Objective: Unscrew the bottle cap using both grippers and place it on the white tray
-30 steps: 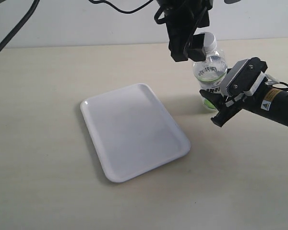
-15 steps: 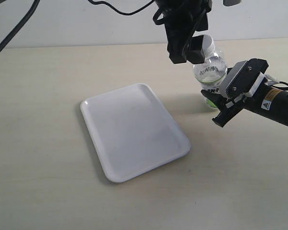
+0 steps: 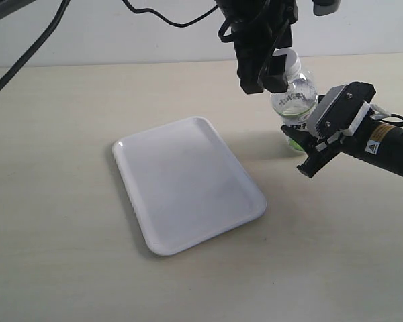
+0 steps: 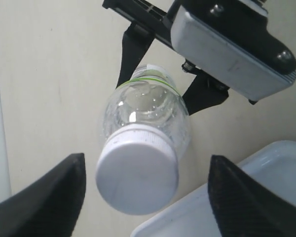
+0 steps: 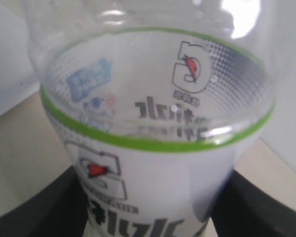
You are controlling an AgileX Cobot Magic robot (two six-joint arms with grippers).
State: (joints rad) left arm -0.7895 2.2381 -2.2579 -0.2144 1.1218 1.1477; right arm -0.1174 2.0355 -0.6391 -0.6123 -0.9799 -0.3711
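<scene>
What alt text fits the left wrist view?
A white bottle cap, on its clear bottle, sits untouched between the open fingers of the left gripper. The right gripper clamps the bottle lower down; a corner of the white tray shows.

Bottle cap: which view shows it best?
Left wrist view: the bottle cap shows whole, top and ribbed side. Exterior view shows part of it behind the left gripper. Right wrist view shows only the bottle, no cap.

The bottle [image 3: 294,100] is clear, glossy plastic, its cap [image 4: 137,176] smooth white plastic with a ribbed side, the tray [image 3: 188,181] glossy white plastic, the counter [image 3: 67,255] pale and matt.
</scene>
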